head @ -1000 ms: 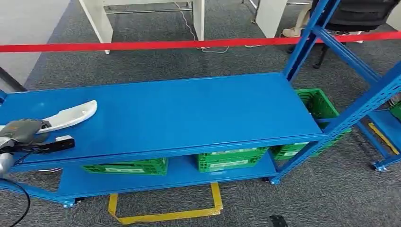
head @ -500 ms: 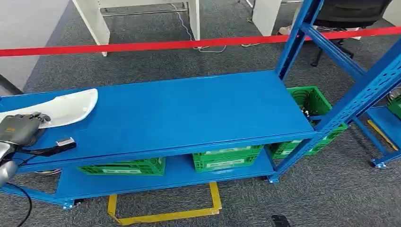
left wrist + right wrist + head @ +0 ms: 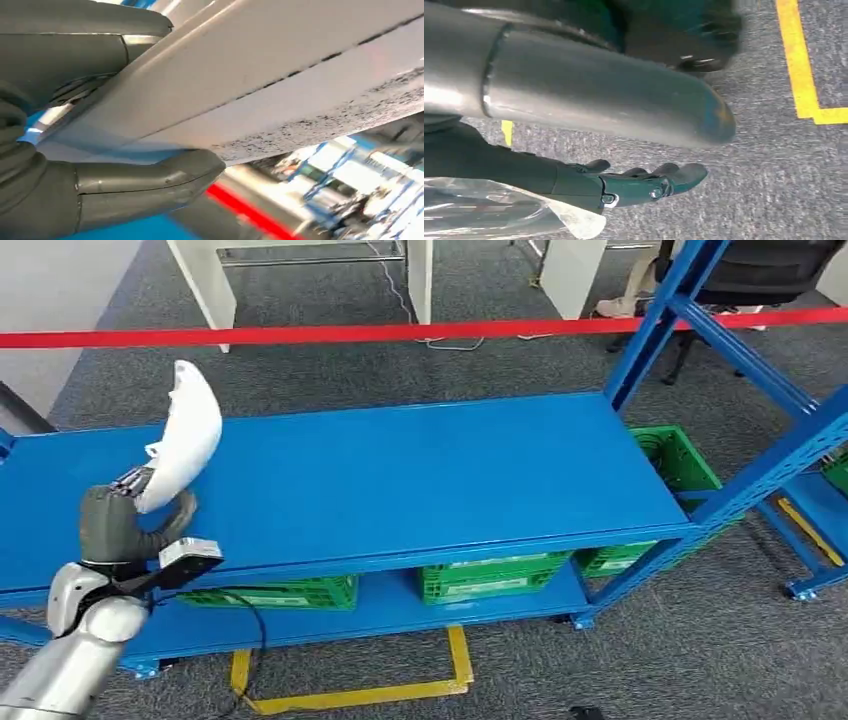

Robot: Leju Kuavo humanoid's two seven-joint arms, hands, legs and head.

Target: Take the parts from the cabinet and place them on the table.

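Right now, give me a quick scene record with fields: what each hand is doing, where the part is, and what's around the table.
left hand: grips the lower end of the white part, fingers wrapped around it
white part: curved white shell, raised above the left end of the blue table, upper end pointing up and away
right hand: hangs over grey carpet, holding nothing, fingers apart
under table: green crates on the lower shelf
behind table: red tape stretched across
task state: part not yet set down
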